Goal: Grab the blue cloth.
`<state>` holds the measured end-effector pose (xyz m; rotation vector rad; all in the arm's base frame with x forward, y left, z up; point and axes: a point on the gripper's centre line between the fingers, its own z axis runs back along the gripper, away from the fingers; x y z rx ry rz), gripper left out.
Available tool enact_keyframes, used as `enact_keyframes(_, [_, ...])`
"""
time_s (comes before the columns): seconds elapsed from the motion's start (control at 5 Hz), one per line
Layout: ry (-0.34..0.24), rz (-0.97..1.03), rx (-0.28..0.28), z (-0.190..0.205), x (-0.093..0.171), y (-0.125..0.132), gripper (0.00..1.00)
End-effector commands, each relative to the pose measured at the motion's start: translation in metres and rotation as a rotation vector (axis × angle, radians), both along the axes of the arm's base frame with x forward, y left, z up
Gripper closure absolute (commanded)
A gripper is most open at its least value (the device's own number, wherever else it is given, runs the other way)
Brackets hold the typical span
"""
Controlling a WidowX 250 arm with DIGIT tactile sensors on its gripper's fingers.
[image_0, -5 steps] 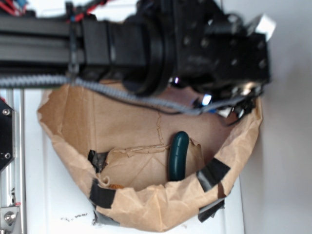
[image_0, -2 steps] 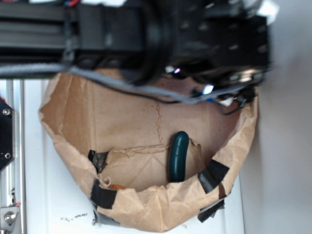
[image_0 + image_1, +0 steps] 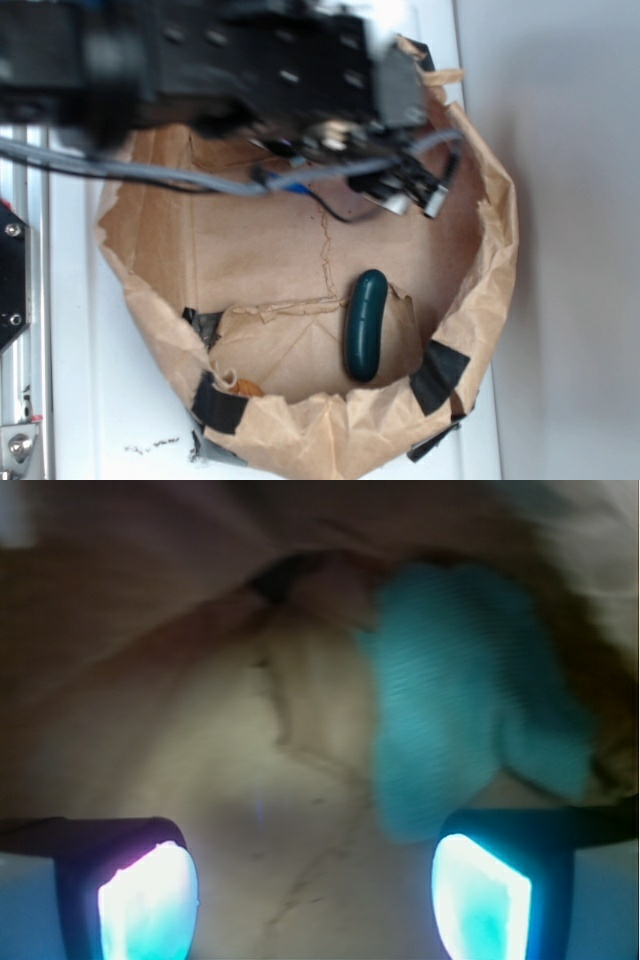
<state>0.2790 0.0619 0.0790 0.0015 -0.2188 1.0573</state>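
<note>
The blue cloth (image 3: 460, 700) shows in the wrist view as a pale teal woven rag lying on brown paper, up and to the right of my jaws. My gripper (image 3: 315, 900) is open, its two fingers wide apart, bare paper between them; the right fingertip (image 3: 480, 900) sits just below the cloth's lower edge. In the exterior view the gripper (image 3: 400, 190) hangs over the back of the paper bag and the arm hides the cloth.
A crumpled brown paper bag (image 3: 480, 300) with black tape patches (image 3: 440, 375) walls the work area. A dark green glossy oblong (image 3: 365, 325) lies on its floor, toward the front. A metal rail (image 3: 20, 300) runs along the left.
The arm has swung left and toward the bag's back, so the right rim of the bag now shows. The green oblong has not moved.
</note>
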Motion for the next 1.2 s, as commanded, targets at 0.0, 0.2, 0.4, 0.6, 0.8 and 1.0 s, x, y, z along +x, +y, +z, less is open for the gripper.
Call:
enact_keyframes(0.0, [-0.068,0.066,0.044,-0.004,0.026,0.023,0.00])
enact_keyframes(0.2, [-0.079,0.084,0.063,-0.017,0.034,0.023,0.00])
enact_keyframes(0.4, [-0.114,0.122,0.087,-0.033,0.030,0.015,0.00])
enact_keyframes(0.6, [-0.106,0.164,0.089,-0.035,0.028,0.011,1.00])
enact_keyframes(0.8, [-0.089,0.190,0.108,-0.036,0.028,0.007,1.00])
enact_keyframes(1.0, [-0.058,0.185,0.086,-0.020,0.030,0.004,1.00])
